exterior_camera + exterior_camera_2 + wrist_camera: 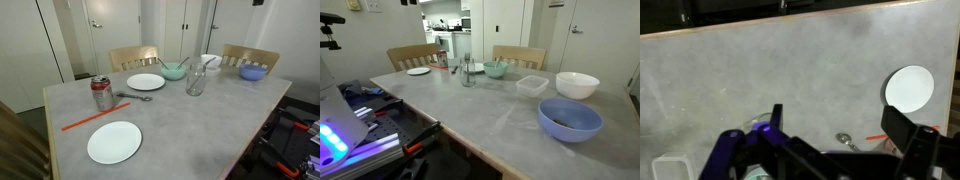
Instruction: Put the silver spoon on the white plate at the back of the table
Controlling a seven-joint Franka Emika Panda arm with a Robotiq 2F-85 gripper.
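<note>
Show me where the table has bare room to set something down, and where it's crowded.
Widest bare patch: table top bordered by the near plate, the glass and the blue bowl. Crowded: the back row of far plate, teal bowl and glass, and the corner with can, silver spoon and orange stick.

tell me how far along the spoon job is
Done: nothing yet. The silver spoon lies on the table beside the can, close to the white plate, which is bare. In hand: nothing; the wrist view shows the gripper open above the table. Left: grasp the spoon, lift it and set it on that plate.
</note>
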